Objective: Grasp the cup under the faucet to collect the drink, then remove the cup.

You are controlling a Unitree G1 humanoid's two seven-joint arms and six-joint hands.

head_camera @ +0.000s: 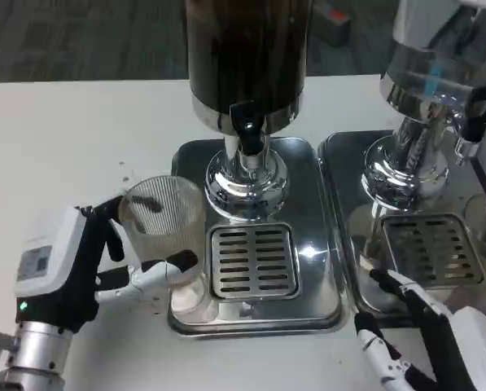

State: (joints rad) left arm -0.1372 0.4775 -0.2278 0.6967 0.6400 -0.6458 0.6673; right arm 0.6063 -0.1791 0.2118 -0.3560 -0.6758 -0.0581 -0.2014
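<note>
**Cup held at the left edge of the drip tray**

The left hand [80, 273] grips the clear ribbed plastic cup [163, 236], black-and-white fingers [157, 270] wrapped round its lower wall from the front and others behind it. The white back of this hand carries a small grey label and a green light (the print is too small to read). The cup stands upright, its base over the left rim of the polished steel drip tray [320, 244], beside and not yet over the slotted metal grate [252, 261]. It sits left of and below the black faucet tap [247, 126], not beneath it; whether there is drink inside I cannot tell.

The right hand [426, 342] rests low at the picture's lower right, fingers spread apart and holding nothing, near the front edge where the two trays meet.

Above the grate rises the chrome pedestal [247, 179] of the dark drink dispenser [247, 49], its tank nearly black with liquid. To the right stands a second dispenser [438, 65] with a clear tank, a chrome base and its own drip tray with a grate [431, 248]; a black-handled tap [480, 106] juts from it. No brand or writing can be read on either machine. All rest on the white table [63, 147], which has a few dark specks near the cup.
</note>
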